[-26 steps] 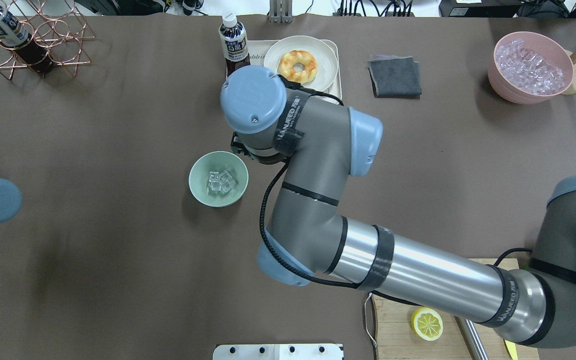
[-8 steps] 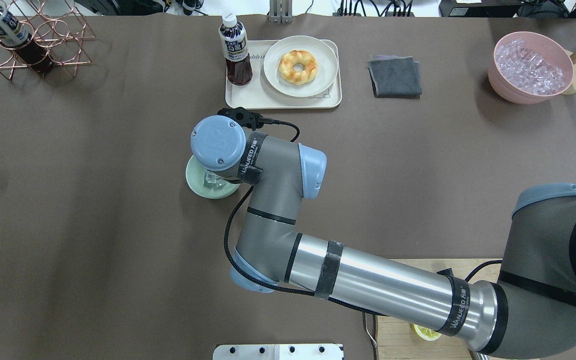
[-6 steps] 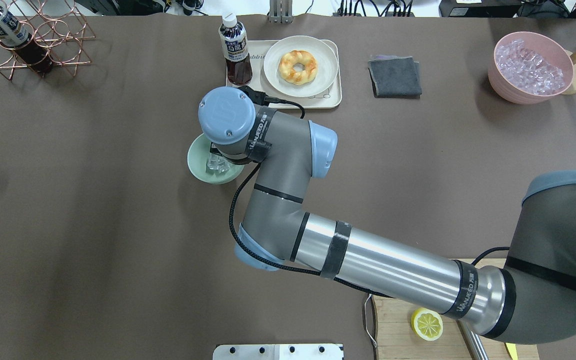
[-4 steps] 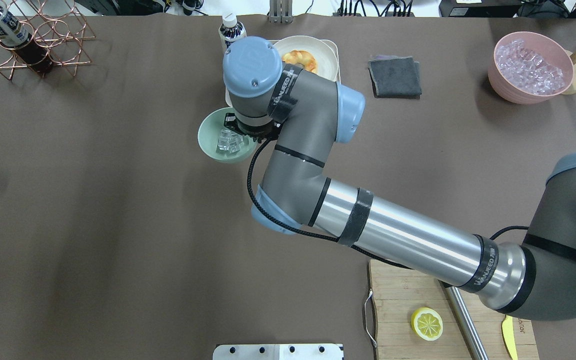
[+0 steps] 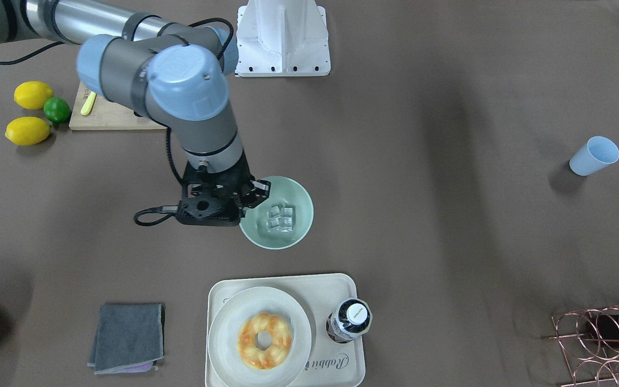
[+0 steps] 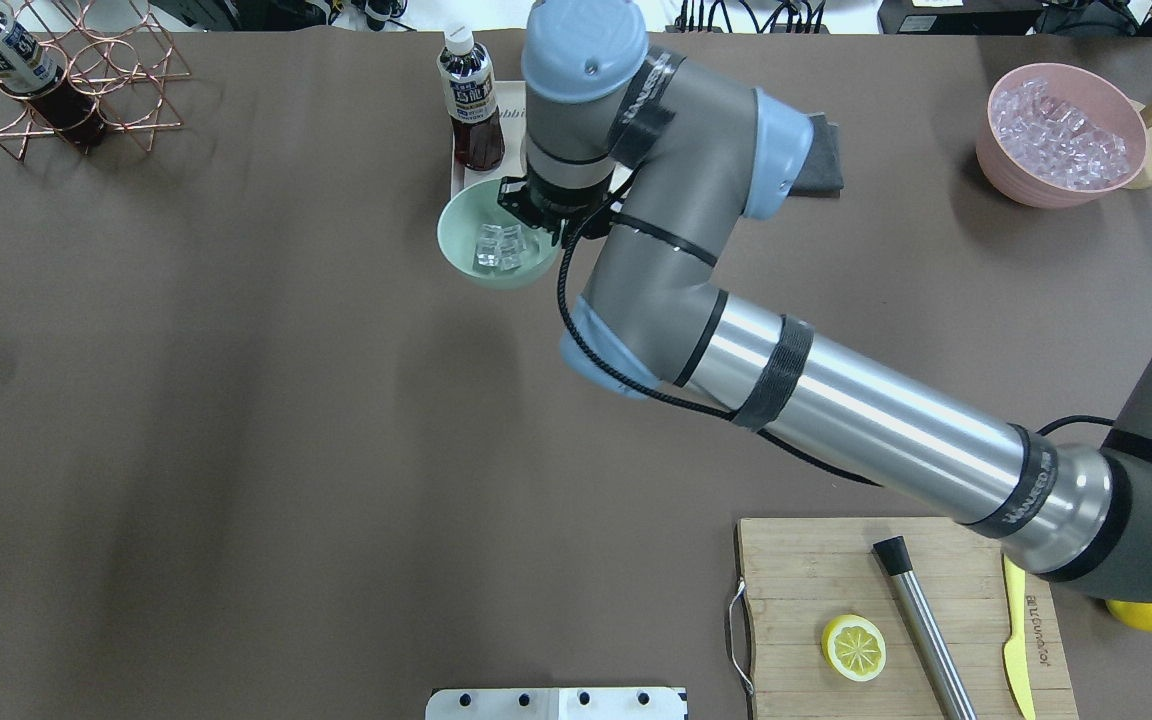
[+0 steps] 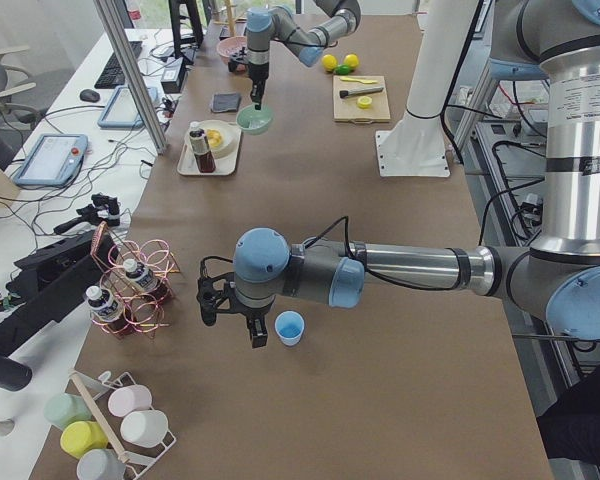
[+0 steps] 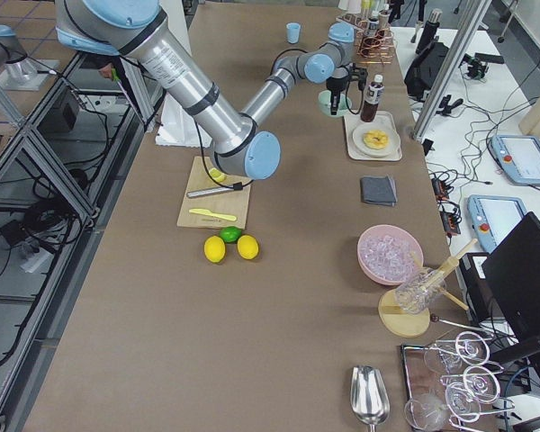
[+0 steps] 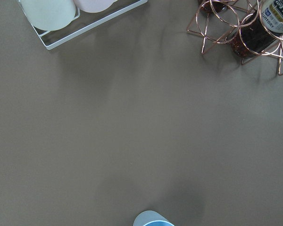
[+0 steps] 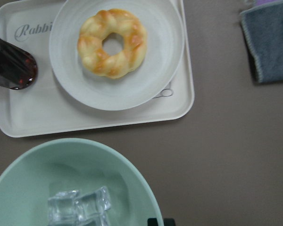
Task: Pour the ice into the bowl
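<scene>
My right gripper is shut on the near rim of the pale mint-green bowl and holds it above the table, level, just in front of the tray. A few clear ice cubes lie in the bowl. In the overhead view the gripper sits at the bowl's right rim, with the ice inside. The right wrist view shows the bowl and ice close below. My left gripper shows only in the exterior left view, beside the light blue cup; I cannot tell if it is open.
A tray with a donut on a plate and a bottle lies just beyond the bowl. A grey cloth, a pink tub of ice, a cutting board and a copper rack stand around.
My right gripper came down on the bowl's rim, shut on it, and has carried the bowl with its ice up and away toward the tray.
</scene>
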### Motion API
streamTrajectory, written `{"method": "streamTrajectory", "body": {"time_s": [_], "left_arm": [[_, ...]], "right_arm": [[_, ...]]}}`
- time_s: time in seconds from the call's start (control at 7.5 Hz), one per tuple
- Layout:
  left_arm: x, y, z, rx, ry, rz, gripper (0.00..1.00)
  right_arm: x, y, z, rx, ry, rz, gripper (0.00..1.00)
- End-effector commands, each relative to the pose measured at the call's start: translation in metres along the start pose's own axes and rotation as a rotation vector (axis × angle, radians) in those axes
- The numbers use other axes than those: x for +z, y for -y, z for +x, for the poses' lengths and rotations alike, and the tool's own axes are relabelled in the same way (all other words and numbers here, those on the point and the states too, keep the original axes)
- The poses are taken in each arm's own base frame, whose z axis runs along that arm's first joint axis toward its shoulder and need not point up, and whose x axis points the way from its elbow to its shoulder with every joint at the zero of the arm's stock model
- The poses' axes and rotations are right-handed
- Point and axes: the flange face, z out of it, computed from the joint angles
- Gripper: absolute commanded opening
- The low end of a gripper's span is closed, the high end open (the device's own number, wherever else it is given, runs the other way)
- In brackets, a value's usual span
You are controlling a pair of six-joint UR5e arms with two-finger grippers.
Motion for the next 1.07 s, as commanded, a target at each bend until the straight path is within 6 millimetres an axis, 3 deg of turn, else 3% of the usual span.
{"method": "streamTrajectory", "body": {"time_s": [0.0,0.27,0.53,0.67,0.93], "left_arm": [[-0.001,-0.002,0.001,-0.008,0.007,-0.002,0.97],[0.001,-0.004,-0.002,-0.012,0.008,-0.007,0.97],[0.004,-0.005,-0.006,-0.023,0.012,-0.014,0.97],[0.003,-0.005,-0.005,-0.021,0.012,-0.013,0.97],[0.004,-0.004,-0.005,-0.024,0.013,-0.016,0.97]], "right_arm": [[-0.037,0.029,0.142,-0.160,-0.021,-0.017,0.00],[-0.041,0.026,0.246,-0.237,-0.073,-0.010,0.00],[-0.049,0.041,0.353,-0.274,-0.080,-0.041,0.00],[-0.055,0.046,0.393,-0.299,-0.064,-0.062,0.00],[-0.044,0.042,0.477,-0.320,-0.022,-0.026,0.00]]}}
